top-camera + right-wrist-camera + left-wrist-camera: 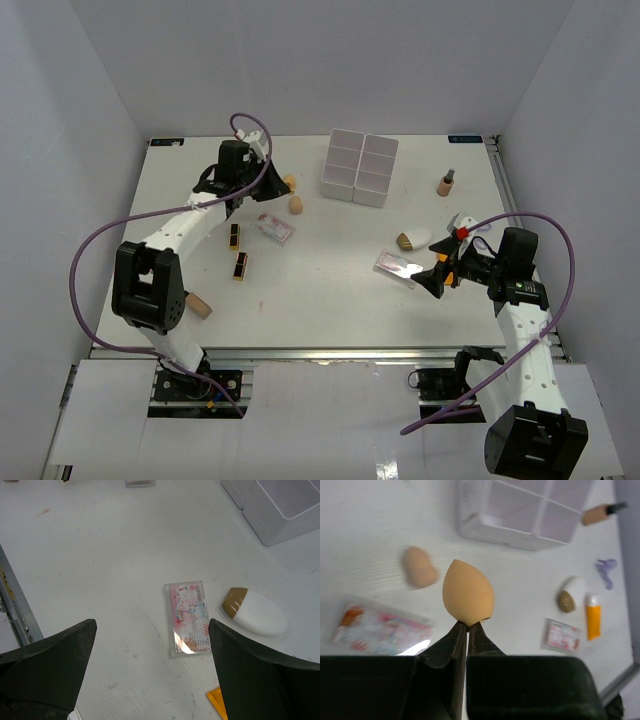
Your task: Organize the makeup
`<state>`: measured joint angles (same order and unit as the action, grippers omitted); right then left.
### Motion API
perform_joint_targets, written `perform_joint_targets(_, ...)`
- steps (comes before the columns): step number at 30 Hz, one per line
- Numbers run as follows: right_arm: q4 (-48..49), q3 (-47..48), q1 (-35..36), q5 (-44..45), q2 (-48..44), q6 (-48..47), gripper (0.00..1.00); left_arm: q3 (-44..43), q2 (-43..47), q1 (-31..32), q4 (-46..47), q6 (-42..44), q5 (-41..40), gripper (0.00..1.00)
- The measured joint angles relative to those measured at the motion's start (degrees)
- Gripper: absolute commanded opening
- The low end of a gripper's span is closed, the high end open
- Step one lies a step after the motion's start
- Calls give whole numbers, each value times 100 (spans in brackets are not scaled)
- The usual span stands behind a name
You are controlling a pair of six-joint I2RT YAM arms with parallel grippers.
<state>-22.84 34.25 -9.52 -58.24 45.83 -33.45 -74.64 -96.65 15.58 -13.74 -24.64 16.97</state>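
We are holding the beige egg sponge [468, 592] in our left gripper [468, 626], its jaws pinching the sponge's lower edge. The sponge is looking smooth and matte, pointed at the top. It is sitting above the worktop [330, 310] toward 11 o'clock, at 9 o'clock of the white box [360, 167]. Our right gripper [151, 625] is hovering with jaws spread wide over a pink flat packet [187, 619] at 4 o'clock. The worktop is showing plain white, and pale grey walls [300, 60] are enclosing it.
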Motion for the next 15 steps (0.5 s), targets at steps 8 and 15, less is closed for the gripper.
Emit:
perform_joint_targets(8,-9,-34,-11,0,0,0,100,-1327,-719,498,505,-472,715,0)
perform_joint_targets(15,-9,-34,-17,0,0,0,100,-2234,-1674,805,623,-780,877,0)
